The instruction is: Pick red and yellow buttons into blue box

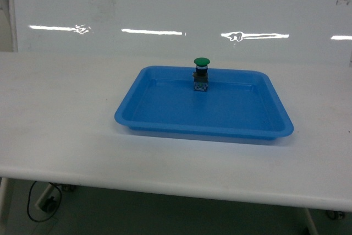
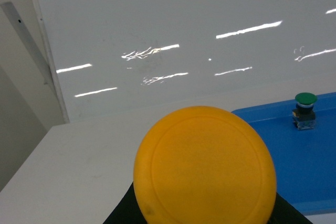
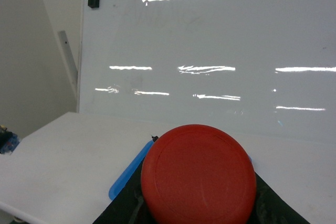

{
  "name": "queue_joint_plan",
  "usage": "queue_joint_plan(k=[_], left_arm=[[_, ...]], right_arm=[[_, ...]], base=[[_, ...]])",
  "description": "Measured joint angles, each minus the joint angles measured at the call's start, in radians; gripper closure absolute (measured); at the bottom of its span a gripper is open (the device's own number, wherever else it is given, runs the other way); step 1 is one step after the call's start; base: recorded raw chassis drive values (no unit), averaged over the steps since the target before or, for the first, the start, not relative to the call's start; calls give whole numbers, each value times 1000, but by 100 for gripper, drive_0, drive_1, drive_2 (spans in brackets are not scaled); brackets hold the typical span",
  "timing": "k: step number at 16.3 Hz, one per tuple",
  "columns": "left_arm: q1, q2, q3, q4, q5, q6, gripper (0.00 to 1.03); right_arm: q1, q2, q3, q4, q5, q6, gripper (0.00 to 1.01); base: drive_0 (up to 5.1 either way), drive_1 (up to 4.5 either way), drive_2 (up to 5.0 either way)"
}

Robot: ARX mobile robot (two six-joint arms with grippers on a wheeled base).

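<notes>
White table (image 1: 66, 136) before a glossy whiteboard (image 1: 181, 9) — blue box (image 1: 165, 115) on it; left hand grips a yellow button, right hand a red one.

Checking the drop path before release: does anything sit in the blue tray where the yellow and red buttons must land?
Only a green-capped push button stands upright near the far rim of the blue plastic tray. The rest of its floor looks bare.

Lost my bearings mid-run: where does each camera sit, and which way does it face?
Head: on the robot, slanting down at the blue box holding a green button; no arms show.
Left wrist: faces the whiteboard, yellow button up close; shares box and green button with head.
Right wrist: faces the whiteboard, red button up close.
</notes>
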Motion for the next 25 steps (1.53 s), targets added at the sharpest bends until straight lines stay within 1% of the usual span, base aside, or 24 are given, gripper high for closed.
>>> queue_joint_plan(k=[1, 6, 14, 25], left_arm=[[0, 0, 0, 2, 1, 0, 79], [0, 0, 0, 2, 1, 0, 79], [1, 2, -1, 3, -2, 0, 79], [2, 2, -1, 3, -1, 1, 79]], right_arm=[[3, 9, -2, 1, 3, -14, 73], [3, 8, -2, 2, 3, -15, 73], [3, 7, -3, 2, 3, -17, 73], [3, 8, -3, 2, 6, -19, 73]], base=[[0, 0, 0], [0, 0, 0], [5, -133, 143], [381, -463, 125]])
